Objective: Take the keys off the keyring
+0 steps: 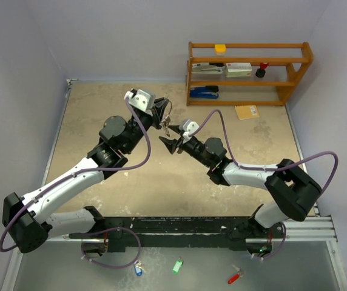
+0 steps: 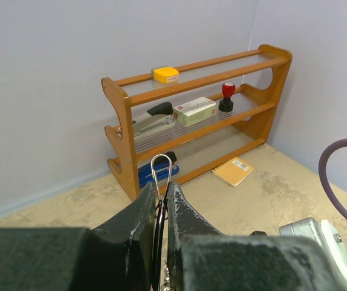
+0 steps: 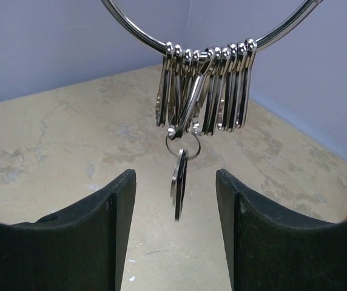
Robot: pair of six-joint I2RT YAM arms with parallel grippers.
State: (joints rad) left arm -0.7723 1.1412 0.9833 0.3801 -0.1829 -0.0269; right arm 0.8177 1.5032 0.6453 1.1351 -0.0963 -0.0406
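Note:
My left gripper [image 1: 163, 113] is shut on the keyring [image 2: 161, 170], a thin silver wire loop held above the table; its tip sticks out past the fingertips [image 2: 176, 200]. In the right wrist view the keyring [image 3: 137, 33] arcs across the top with a row of silver clips [image 3: 205, 88] hanging from it. A black-headed key [image 3: 179, 182] hangs edge-on from a small ring below the clips. My right gripper [image 3: 175, 200] is open, its fingers either side of that key without touching it. From above, the right gripper [image 1: 172, 143] sits just below the hanging keys [image 1: 165, 126].
A wooden shelf rack [image 1: 248, 73] stands at the back right with a yellow block, staplers, a box and a red-topped stamp. A tan notepad [image 1: 247, 111] lies in front of it. Blue [image 1: 138, 270], green [image 1: 177, 265] and red [image 1: 235, 278] keys lie below the arm bases.

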